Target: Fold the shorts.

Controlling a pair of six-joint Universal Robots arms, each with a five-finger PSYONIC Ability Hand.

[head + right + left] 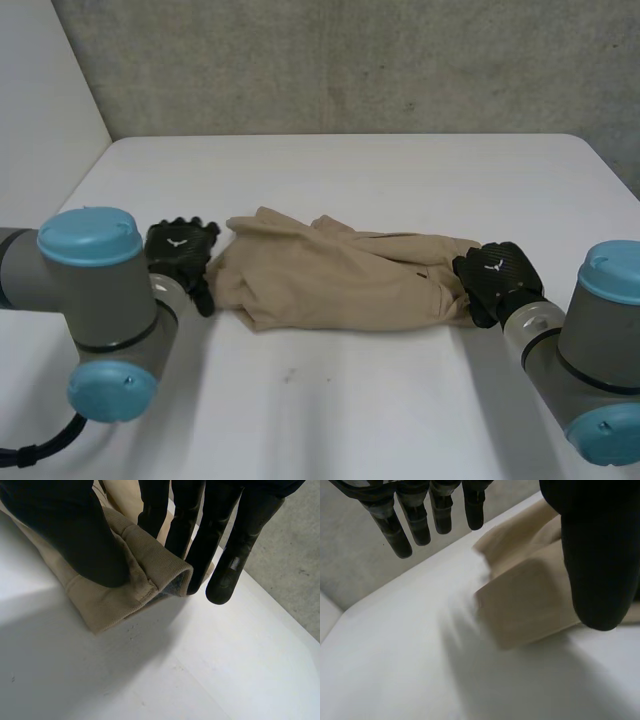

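The right hand (pixel 497 275) grips the right end of the shorts (pixel 340 275). In the right wrist view its thumb (pixel 75 530) presses down on a stitched band of the tan cloth (pixel 115 605), and the fingers (pixel 220 540) stand straight just behind a raised fold, so the fold is pinched between them. The fingertips reach past the cloth's edge, over bare table (pixel 200 670).

The left hand (pixel 180 250) sits just beside the left end of the shorts. In the left wrist view its fingers (pixel 395 530) hang straight and spread above the white table (pixel 395 655), clear of the cloth. The thumb (pixel 595 570) is well apart from them and hangs over the folded edge of the shorts (pixel 530 605); whether it touches the cloth cannot be told. The hand is wide and holds nothing.

The shorts lie crumpled in a long bundle across the middle of the table (pixel 350 400), stretched between the two hands. Bare white surface runs from the cloth to the far edge, to both side edges, and between the arms to the near edge.
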